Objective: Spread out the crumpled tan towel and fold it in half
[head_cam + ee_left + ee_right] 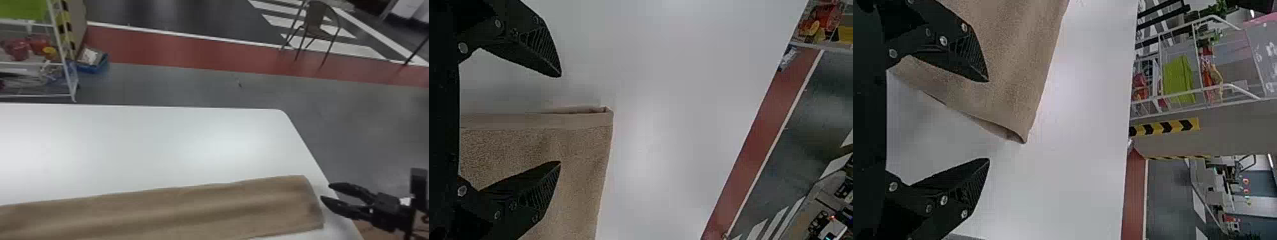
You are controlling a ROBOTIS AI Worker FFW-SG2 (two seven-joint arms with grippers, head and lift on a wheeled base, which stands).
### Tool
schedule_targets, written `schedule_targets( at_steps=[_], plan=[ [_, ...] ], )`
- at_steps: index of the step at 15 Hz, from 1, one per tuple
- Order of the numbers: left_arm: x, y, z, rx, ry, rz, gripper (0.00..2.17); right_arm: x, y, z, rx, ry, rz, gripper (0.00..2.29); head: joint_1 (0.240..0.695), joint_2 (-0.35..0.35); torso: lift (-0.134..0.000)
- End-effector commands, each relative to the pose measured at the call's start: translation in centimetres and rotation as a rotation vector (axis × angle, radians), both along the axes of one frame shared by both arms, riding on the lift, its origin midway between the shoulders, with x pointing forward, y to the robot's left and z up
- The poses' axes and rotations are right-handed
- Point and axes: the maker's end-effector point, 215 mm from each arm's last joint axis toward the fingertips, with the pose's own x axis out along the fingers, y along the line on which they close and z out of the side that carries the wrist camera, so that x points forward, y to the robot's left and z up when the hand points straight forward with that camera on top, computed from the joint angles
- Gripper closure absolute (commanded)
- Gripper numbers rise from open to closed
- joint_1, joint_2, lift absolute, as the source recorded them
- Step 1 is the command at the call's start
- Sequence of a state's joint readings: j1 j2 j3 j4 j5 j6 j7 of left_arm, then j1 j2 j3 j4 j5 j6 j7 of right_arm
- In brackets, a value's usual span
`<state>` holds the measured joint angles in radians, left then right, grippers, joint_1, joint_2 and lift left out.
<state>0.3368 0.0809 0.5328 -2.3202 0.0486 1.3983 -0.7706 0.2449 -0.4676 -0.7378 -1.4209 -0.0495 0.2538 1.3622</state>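
Observation:
The tan towel [166, 210] lies as a long flat strip along the near part of the white table, with low lengthwise ridges. Just beyond its right end my right gripper [325, 191] stands open. In the right wrist view a towel corner [1013, 120] is near the open right gripper [988, 120], one finger over the cloth and the other over bare table. The left wrist view has my left gripper [560, 119] open at another end of the towel [579, 150], one finger above the cloth, the other past its hemmed edge. Nothing is between either pair of fingers.
The white table [143, 143] extends beyond the towel, its right edge slanting beneath my right gripper. Past the table are a wire shelf [68, 73] at the left, a blue bin [92, 65] on the floor and a chair [316, 25] at the far right.

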Motion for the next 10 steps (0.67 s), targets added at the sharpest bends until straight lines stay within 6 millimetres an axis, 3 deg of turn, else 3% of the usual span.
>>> schedule_targets(
  at_steps=[1,3,7,10],
  plan=[
    [-0.4,0.8,2.1,0.014,-0.062,0.004,0.14,-0.1,-1.5,2.0,0.015,-0.054,-0.039,0.17,0.695,-0.302,-0.122],
    [-0.7,0.0,4.0,-0.049,-0.128,-0.008,0.14,-0.2,-2.6,2.9,0.006,-0.077,-0.058,0.09,0.695,-0.308,-0.122],
    [-0.5,-2.4,4.6,-0.086,-0.203,-0.044,0.15,-0.6,-2.7,2.9,0.043,-0.102,-0.083,0.11,0.695,-0.35,-0.122],
    [-0.2,-4.5,5.7,-0.095,-0.292,-0.105,0.14,-0.7,-2.9,4.3,0.112,-0.18,-0.128,0.15,0.695,-0.35,-0.122]
  ],
)
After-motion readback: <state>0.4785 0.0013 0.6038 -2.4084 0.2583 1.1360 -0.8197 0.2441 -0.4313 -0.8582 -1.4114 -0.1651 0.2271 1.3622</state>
